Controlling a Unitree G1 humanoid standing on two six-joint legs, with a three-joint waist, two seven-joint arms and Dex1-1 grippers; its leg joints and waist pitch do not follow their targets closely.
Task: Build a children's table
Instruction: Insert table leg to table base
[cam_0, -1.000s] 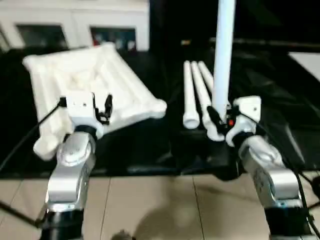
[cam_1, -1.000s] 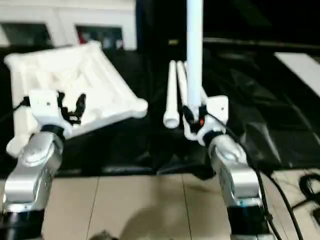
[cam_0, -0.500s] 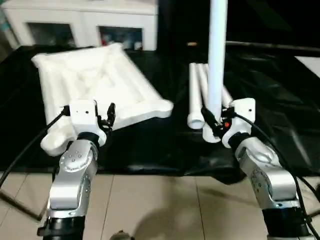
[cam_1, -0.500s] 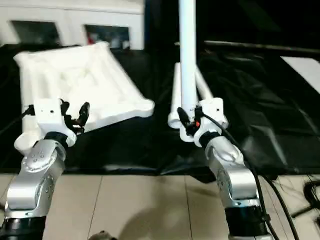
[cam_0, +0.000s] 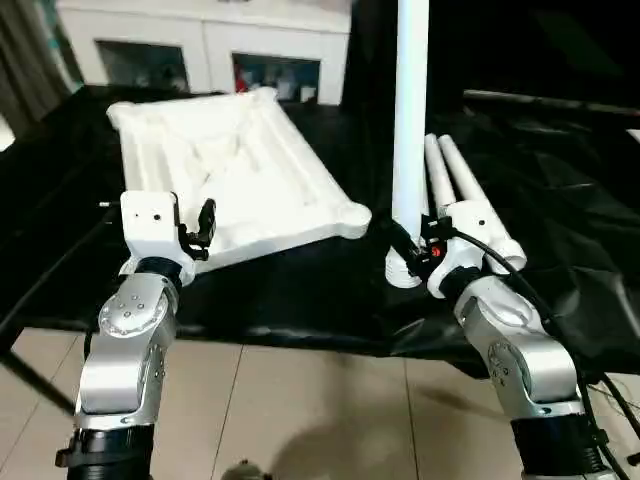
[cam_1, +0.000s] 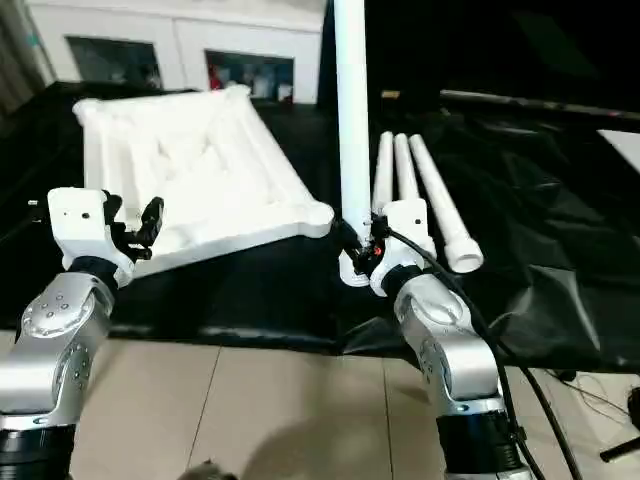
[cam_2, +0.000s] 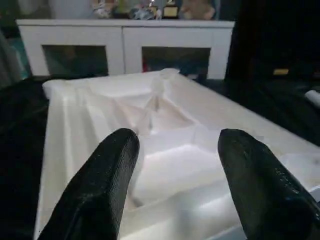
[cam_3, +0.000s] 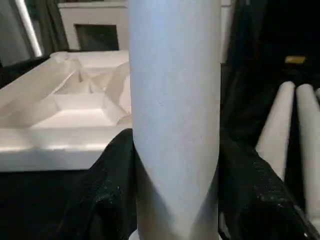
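Standing upright in the right claw (cam_1: 358, 243): one white tubular leg (cam_1: 351, 120), clasped near its lower end between the black fingers (cam_3: 115, 190), its top running out of the head view. Lying flat just beside it on the black-draped surface (cam_0: 560, 200): three more white legs (cam_1: 415, 190), side by side. Resting ribbed underside up on the same surface, left of the legs: white square tabletop (cam_0: 225, 170) with round corner sockets. Left claw (cam_0: 200, 225): released, empty, poised at the tabletop's near edge. Behind: white glass-door cabinet (cam_0: 210, 45). No readable writing, brand or label on any item.
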